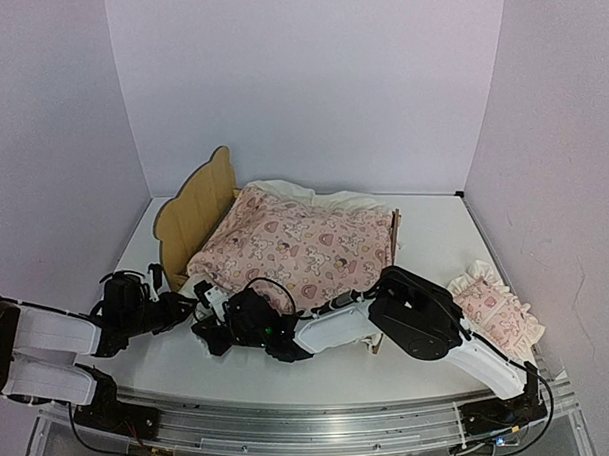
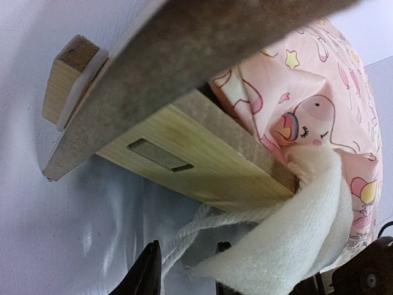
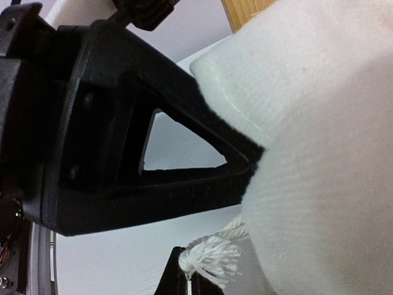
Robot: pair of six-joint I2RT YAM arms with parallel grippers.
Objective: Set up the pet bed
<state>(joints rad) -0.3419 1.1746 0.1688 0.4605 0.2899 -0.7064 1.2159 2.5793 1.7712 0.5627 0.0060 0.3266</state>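
At the near left corner of the bed (image 1: 199, 217): both grippers at a white cord (image 3: 212, 255).
Right gripper (image 3: 190, 275) is closed on the cord's frayed end. Left gripper (image 2: 184, 261) has its fingers part way apart, with the cord and a blanket (image 2: 295, 233) corner between them; grip cannot be told. Only the left wrist view shows the slotted wood rail (image 2: 202, 163) with the quilt (image 2: 319, 104) bulging over it. Only the top view shows the bed mid-table with its headboard to the left, and the pillow (image 1: 498, 311) apart at right. White table (image 1: 435, 248), pale walls (image 1: 309, 78).
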